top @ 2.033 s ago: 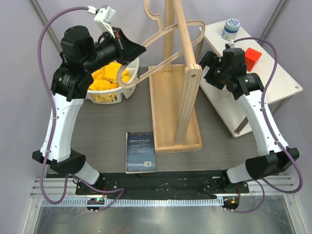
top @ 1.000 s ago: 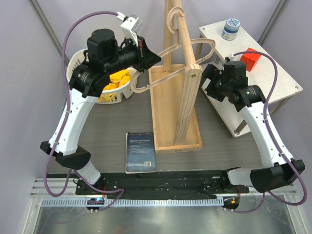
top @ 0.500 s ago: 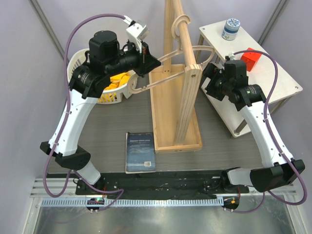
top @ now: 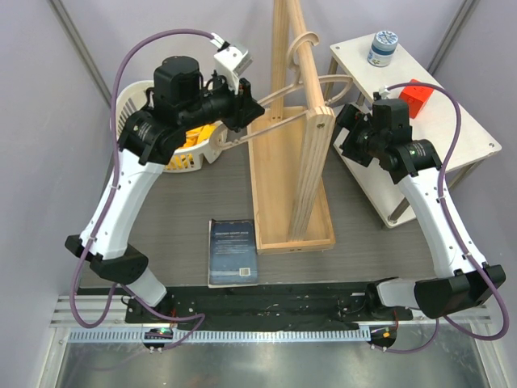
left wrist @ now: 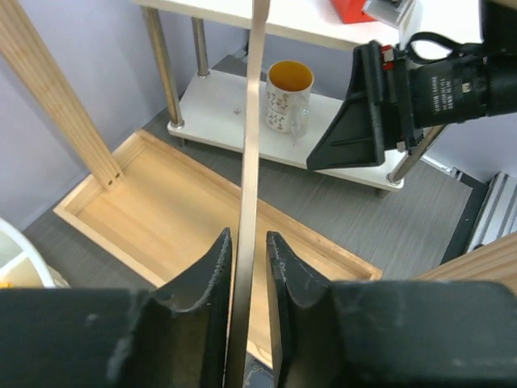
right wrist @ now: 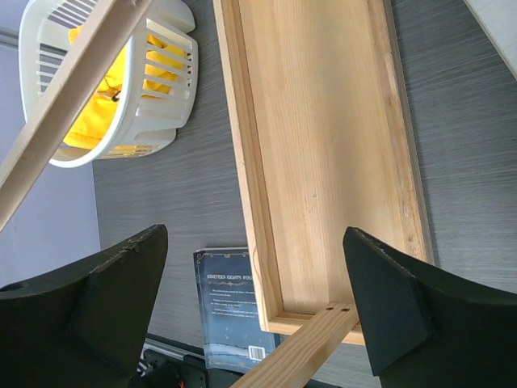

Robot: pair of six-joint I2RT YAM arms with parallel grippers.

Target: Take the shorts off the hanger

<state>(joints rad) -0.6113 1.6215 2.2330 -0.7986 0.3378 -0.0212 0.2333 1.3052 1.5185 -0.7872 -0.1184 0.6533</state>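
Yellow shorts (top: 194, 135): bunched inside the white basket (top: 208, 150) at the table's far left.
Wooden hanger (left wrist: 250, 145): bare. The overhead view shows its loop slanting from the left arm across the rack (top: 311, 145), with its hook curled by the rack's top rail.
Black left gripper (left wrist: 246, 239): its own camera shows both fingers opening around the hanger's thin bar. From overhead the wrist body hides that.
Black right gripper (right wrist: 254, 234): fingers spread wide and holding nothing, hovering beside the rack.
Left wrist only: a mug (left wrist: 289, 89) on the side table's lower shelf.
Right wrist and overhead: the shorts showing through the basket's slots, and a dark book (right wrist: 230, 311) beside the tray.
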